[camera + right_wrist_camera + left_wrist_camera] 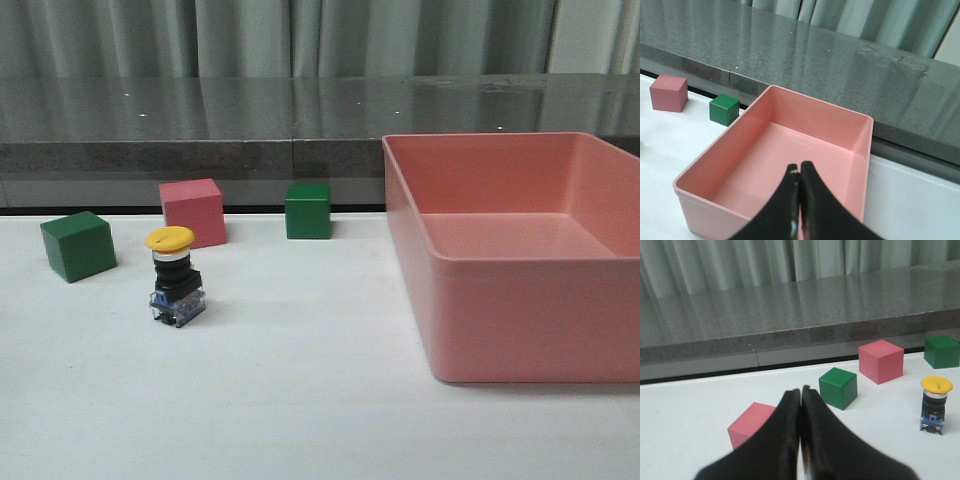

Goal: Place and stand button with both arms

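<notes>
Standing upright on the white table [300, 400], the push-button [176, 277], my left pincer [801, 390] clenched empty, a second pink cube [751, 429] visible only there, my right pincer [799, 170] clenched above the pink bin [850, 150].

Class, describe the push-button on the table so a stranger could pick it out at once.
Start at the big pink bin on the right, then look left across the white table. The button stands upright before the pink cube; its yellow cap and black body set it apart.

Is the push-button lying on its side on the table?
No, the push-button stands upright on its blue-clear base, yellow cap on top.
</notes>
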`<state>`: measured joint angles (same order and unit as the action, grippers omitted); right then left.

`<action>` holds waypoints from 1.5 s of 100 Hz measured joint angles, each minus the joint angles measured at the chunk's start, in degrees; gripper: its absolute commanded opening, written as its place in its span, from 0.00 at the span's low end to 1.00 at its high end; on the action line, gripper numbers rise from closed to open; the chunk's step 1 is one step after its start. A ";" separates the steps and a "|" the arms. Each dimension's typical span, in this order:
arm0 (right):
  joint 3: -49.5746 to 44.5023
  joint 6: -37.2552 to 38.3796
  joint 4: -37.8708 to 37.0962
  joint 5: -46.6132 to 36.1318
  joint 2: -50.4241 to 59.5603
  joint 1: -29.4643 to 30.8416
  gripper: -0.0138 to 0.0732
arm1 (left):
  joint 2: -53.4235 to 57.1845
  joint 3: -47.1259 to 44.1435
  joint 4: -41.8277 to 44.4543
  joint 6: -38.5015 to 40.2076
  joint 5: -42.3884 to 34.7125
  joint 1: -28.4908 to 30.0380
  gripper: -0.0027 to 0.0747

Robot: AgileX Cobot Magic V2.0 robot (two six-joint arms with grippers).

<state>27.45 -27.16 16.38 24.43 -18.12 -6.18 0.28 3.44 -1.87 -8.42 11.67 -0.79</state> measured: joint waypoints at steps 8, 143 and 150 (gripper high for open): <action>0.00 0.00 0.00 0.00 0.00 0.00 0.07 | 0.00 -1.91 -0.35 1.88 -1.14 0.29 0.01; 0.00 0.00 0.00 0.00 0.00 0.00 0.09 | 0.00 -3.44 5.97 10.74 -6.94 -3.95 0.01; 0.00 0.00 -0.92 0.00 0.00 0.00 0.09 | 0.00 -3.44 5.97 10.74 -6.94 -3.95 0.01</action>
<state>27.45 -27.16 15.46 24.43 -18.12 -6.18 0.28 0.00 4.09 2.32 4.73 -4.74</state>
